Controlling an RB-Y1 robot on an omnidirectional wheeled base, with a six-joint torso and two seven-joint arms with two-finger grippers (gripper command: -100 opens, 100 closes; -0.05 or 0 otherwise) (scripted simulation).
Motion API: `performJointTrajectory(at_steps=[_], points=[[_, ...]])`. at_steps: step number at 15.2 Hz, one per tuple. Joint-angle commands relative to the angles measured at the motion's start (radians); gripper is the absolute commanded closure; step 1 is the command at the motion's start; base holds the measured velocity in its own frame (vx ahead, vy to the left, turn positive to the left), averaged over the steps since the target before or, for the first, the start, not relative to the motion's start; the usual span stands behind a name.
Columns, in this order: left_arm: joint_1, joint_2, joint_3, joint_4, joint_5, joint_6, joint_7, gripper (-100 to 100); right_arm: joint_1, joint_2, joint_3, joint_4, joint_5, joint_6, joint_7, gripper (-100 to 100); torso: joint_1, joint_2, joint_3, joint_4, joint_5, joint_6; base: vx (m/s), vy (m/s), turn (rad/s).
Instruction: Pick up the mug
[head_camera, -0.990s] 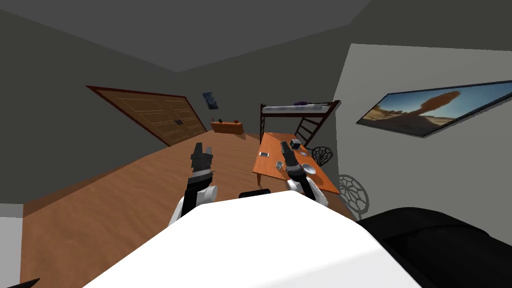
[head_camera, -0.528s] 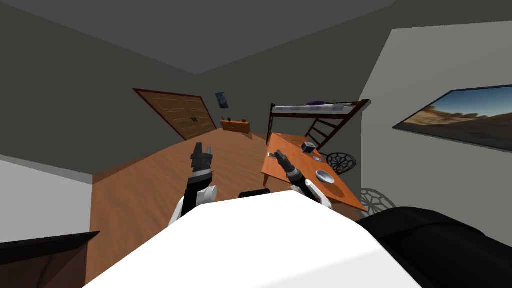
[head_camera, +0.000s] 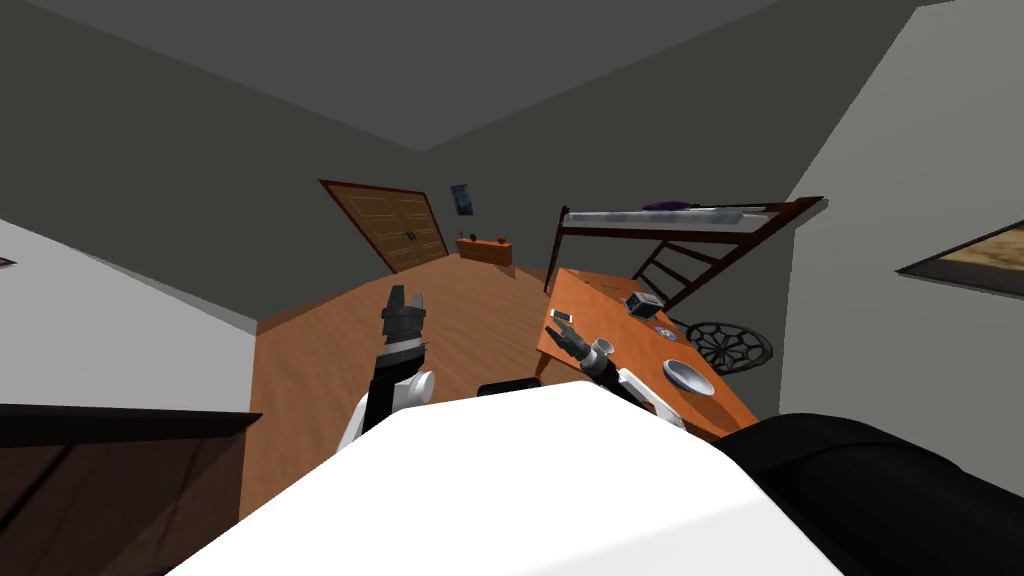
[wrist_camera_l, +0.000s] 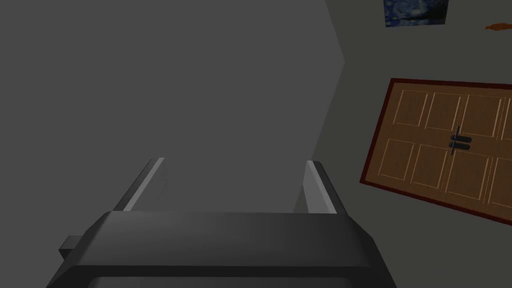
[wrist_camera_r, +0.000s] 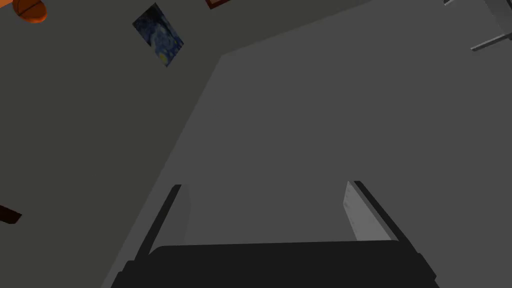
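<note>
Wooden floor runs to a brown double door (head_camera: 400, 225) in the far wall, and an orange bench (head_camera: 590, 298) stands on the right side, in front of a dark bunk bed (head_camera: 680, 215). On the bench lie a phone (head_camera: 562, 316), a dark cube (head_camera: 641, 304) and a grey bowl (head_camera: 688, 376). Between the phone and the bowl stands a small pale cup shape (head_camera: 600, 348). It is probably the mug, but it sits right against my right forearm and I cannot be sure. The right gripper (head_camera: 560, 336) is over the near edge of the bench, just beside the phone, and its jaws are spread apart. The left gripper (head_camera: 404, 297) is raised over the floor, well apart from the bench, and its jaws are spread too.
</note>
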Motion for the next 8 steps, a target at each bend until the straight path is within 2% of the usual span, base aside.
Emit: performJointTrajectory(at_steps=[1, 2, 3, 4, 5, 6, 7, 8], points=[[0.0, 0.0, 0.0, 0.0, 0.0, 0.0, 0.0, 0, 0.013, -0.05, 0.009, 0.05, 0.038, -0.016, 0.015, -100, 0.0, 0.0, 0.0, 0.0, 0.0, 0.0, 0.027, 0.057, 0.177], [0.0, 0.0, 0.0, 0.0, 0.0, 0.0, 0.0, 0, 0.013, -0.058, 0.009, 0.074, 0.038, -0.016, 0.015, -100, 0.0, 0.0, 0.0, 0.0, 0.0, 0.0, 0.034, 0.062, 0.217], [0.0, 0.0, 0.0, 0.0, 0.0, 0.0, 0.0, 0, 0.03, -0.088, 0.016, 0.101, 0.07, -0.03, 0.027, -100, 0.0, 0.0, 0.0, 0.0, 0.0, 0.0, 0.046, 0.066, 0.326], [0.0, 0.0, 0.0, 0.0, 0.0, 0.0, 0.0, 0, 0.03, -0.11, 0.016, 0.121, 0.07, -0.03, 0.027, -100, 0.0, -0.001, 0.0, 0.0, 0.0, -0.001, 0.054, 0.056, 0.267], [0.0, 0.0, 0.0, 0.0, 0.0, 0.0, 0.0, 0, 0.03, -0.11, 0.016, 0.135, 0.07, -0.03, 0.027, -100, 0.0, -0.001, 0.0, 0.0, 0.0, 0.0, 0.041, 0.031, 0.066], [0.0, 0.0, 0.0, 0.0, 0.0, 0.0, 0.0, 0, 0.046, -0.148, 0.022, 0.171, 0.101, -0.043, 0.039, -100, -0.001, -0.001, 0.0, 0.0, 0.0, 0.0, 0.043, 0.033, 0.171], [0.0, 0.0, 0.0, 0.0, 0.0, 0.0, 0.0, 0, 0.046, -0.162, 0.022, 0.193, 0.101, -0.043, 0.039, -100, -0.001, -0.001, 0.0, 0.0, 0.0, 0.0, 0.043, 0.034, 0.21], [0.0, 0.0, 0.0, 0.0, 0.0, 0.0, 0.0, 0, 0.046, -0.162, 0.022, 0.199, 0.101, -0.043, 0.039, -100, -0.002, -0.001, 0.0, 0.0, 0.0, 0.0, 0.03, 0.02, 0.099]])
